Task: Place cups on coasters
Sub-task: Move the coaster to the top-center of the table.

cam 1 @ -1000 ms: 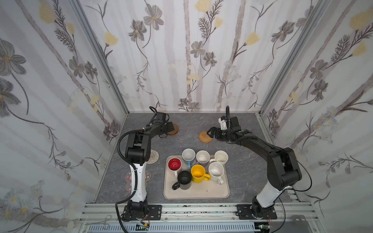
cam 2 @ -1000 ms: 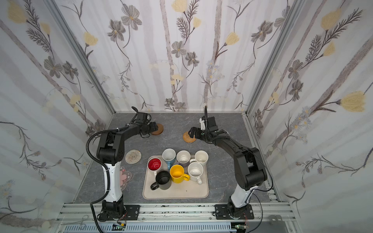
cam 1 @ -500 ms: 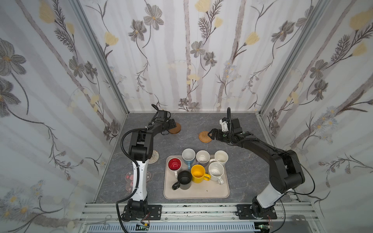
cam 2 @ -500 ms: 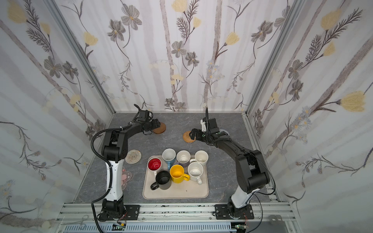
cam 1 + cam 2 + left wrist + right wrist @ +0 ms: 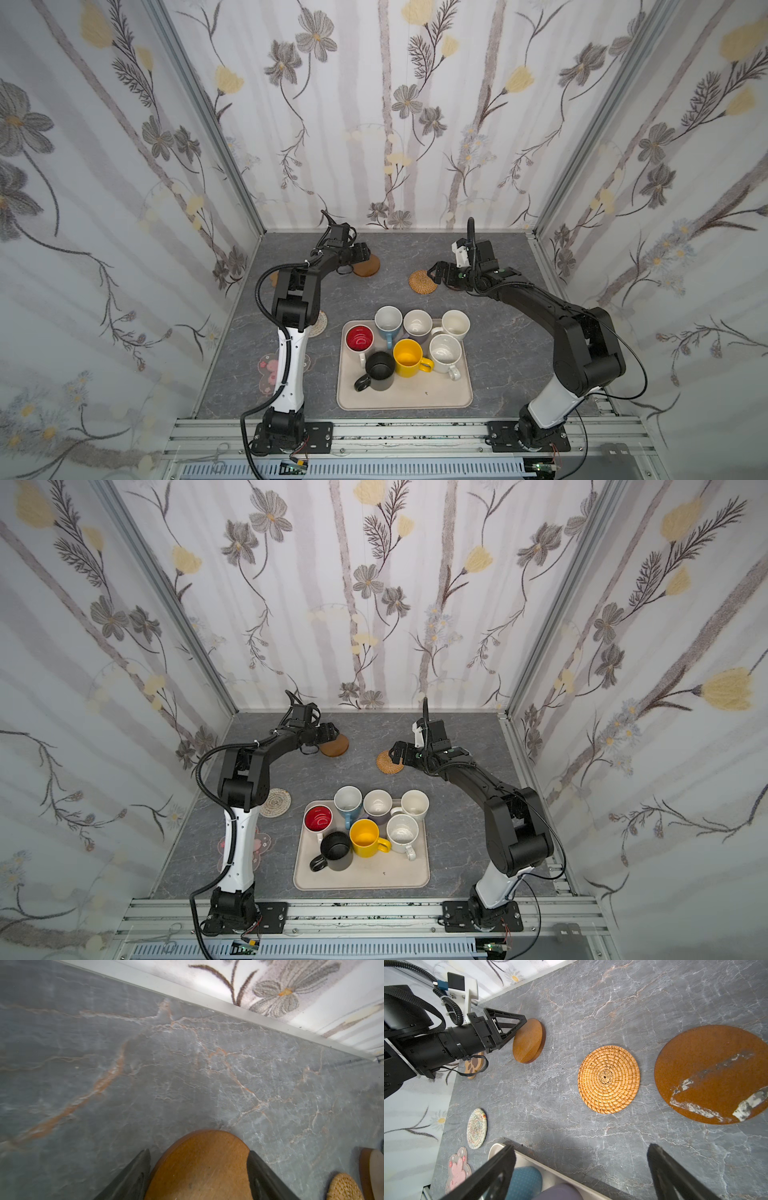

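Two overhead stereo eyes, plus one camera behind each gripper.

Both top views look down from high over the robot's base edge toward the back wall (image 5: 386,124), far enough to hold the tray (image 5: 415,397) and the whole tabletop (image 5: 390,286). The left wrist camera sits close behind the left gripper (image 5: 199,1151), facing low along its fingers across the wooden disc (image 5: 199,1169) between them to the wall's foot ahead. The right wrist camera sits higher behind the right gripper (image 5: 580,1146), facing down past its wide-apart fingers. Both wrist views share the wooden disc and the rattan coaster (image 5: 608,1079) ahead of the right gripper; the right one also catches the left gripper.
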{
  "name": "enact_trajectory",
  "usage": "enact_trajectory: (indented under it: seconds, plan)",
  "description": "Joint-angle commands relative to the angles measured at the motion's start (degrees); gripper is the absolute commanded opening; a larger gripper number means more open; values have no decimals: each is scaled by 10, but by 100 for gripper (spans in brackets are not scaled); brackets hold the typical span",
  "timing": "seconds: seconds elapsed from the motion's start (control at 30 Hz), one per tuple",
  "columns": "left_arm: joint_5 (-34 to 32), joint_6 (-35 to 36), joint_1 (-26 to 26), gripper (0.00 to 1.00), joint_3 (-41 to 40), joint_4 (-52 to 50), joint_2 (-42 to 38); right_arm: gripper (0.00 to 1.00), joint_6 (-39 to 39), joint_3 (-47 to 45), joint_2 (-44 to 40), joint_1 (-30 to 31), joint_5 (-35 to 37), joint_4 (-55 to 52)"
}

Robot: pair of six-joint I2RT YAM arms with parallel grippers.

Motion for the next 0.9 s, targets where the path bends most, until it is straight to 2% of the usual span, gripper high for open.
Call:
enact_trajectory:
  seconds: [0.0, 0.23, 0.57, 0.77, 0.87]
  plan:
    - [30, 33, -5, 74, -7, -19, 0, 100, -5, 3, 5, 0, 6, 9]
    - [21, 40, -29, 73, -42, -18, -22, 100, -4, -3, 3, 1, 2, 13]
    - [6, 54, -96, 72, -62, -13, -33, 100, 1, -30, -10, 0, -6, 36]
    - [1, 47, -105, 72, -67, -13, -41, 100, 1, -44, -19, 1, -6, 44]
    - [-15, 40, -106, 76, -66, -13, -58, 100, -1, -42, -19, 1, -6, 44]
